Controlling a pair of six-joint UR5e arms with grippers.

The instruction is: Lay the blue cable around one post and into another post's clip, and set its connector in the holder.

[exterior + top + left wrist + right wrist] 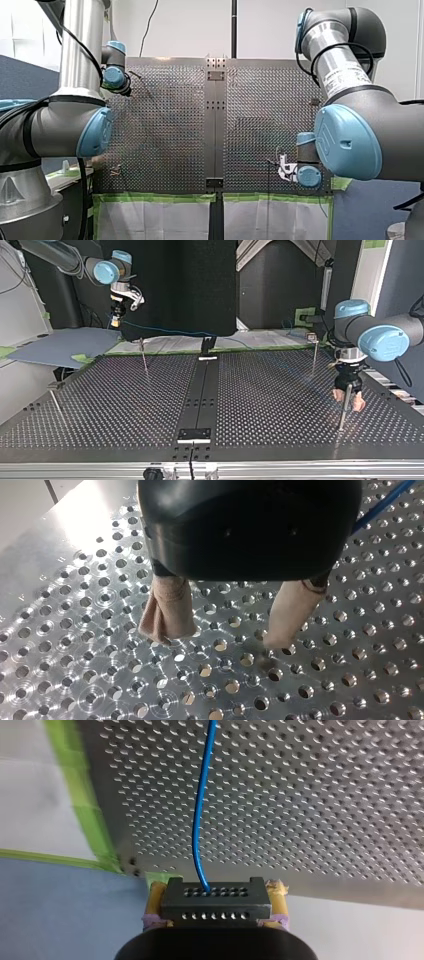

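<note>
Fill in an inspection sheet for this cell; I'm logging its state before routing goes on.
Surface: perforated table, metal.
Job's things: blue cable runs from the connector; posts upright.
Clutter: nothing seen.
Grippers: my right gripper shut on the connector; my left gripper open, empty, near a post.
Cables: black cable along my left arm.
Surroundings: green tape at the table's edge; grey-blue sheet at the top view's left.

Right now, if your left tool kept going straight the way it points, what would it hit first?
Most likely the holed metal table: my left tool points down at it, open, with nothing in between. A thin post stands close beside it, so possibly that.
</note>
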